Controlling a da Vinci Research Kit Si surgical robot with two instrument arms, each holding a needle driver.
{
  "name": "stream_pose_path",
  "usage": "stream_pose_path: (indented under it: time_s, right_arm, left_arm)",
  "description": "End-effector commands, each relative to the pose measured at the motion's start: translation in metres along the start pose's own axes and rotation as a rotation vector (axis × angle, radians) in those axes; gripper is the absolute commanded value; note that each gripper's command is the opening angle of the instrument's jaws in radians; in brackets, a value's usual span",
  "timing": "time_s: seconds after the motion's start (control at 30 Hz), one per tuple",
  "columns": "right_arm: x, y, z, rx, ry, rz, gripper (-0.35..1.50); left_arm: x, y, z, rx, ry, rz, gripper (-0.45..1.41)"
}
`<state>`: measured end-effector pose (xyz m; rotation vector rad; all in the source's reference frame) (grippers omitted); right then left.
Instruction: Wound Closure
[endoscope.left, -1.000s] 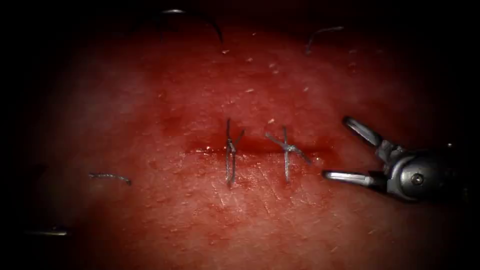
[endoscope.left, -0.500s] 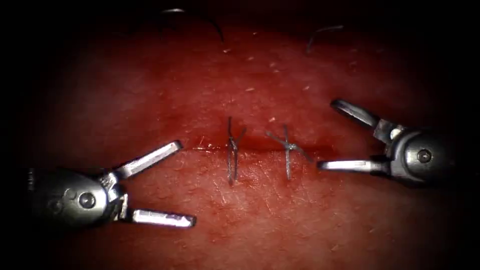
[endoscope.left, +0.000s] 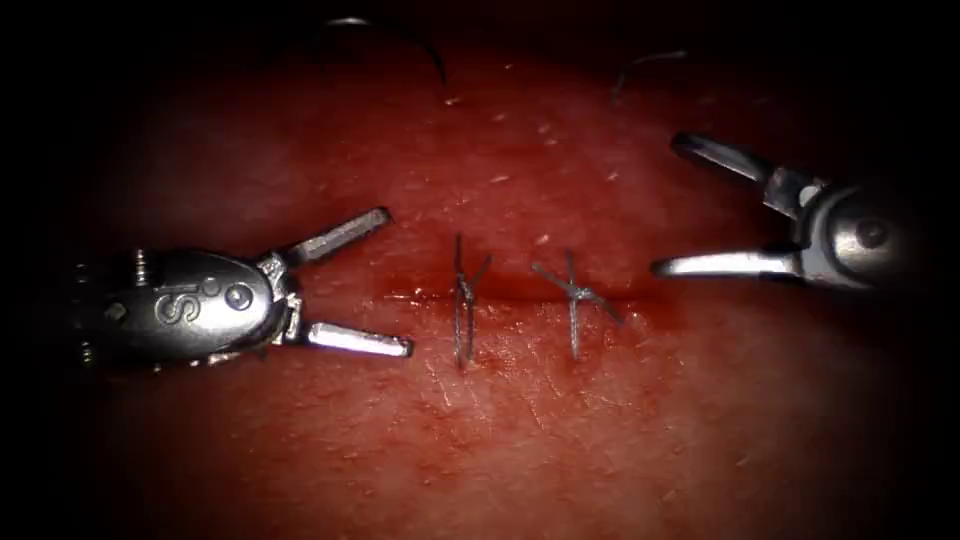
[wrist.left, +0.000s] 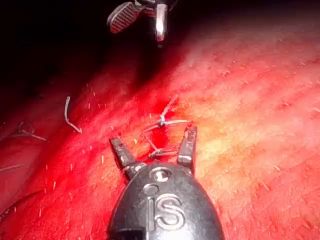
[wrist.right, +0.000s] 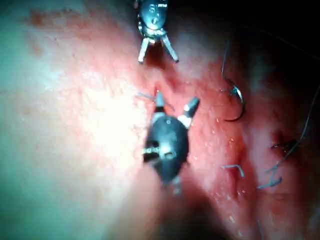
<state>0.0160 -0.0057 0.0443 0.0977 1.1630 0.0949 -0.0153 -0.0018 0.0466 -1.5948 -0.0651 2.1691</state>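
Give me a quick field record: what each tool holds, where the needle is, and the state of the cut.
left tool: jaws open, holds nothing, at the cut's left end
right tool: jaws open, holds nothing, at the cut's right end
needle: lying free on the tissue beyond the cut, not in the tissue
cut: two tied stitches across it
tissue: red fluid along the cut, cut ends of thread lying around

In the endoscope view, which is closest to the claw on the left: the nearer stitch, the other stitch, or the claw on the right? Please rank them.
From the left claw, open and holding nothing:
1. Left stitch, just beyond its tips, across the cut.
2. Right stitch, further right along the cut.
3. Right claw, open and empty, past the cut's right end.
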Motion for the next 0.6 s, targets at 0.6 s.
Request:
stream_pose_path:
  time_s: [0.6]
  right_arm:
    - [-0.0009,-0.0008,0.0010,0.000,0.001,-0.004,1.40]
  left_arm:
    - [0.0006,0.0000,-0.0001,0.018,-0.012,-0.066,0.51]
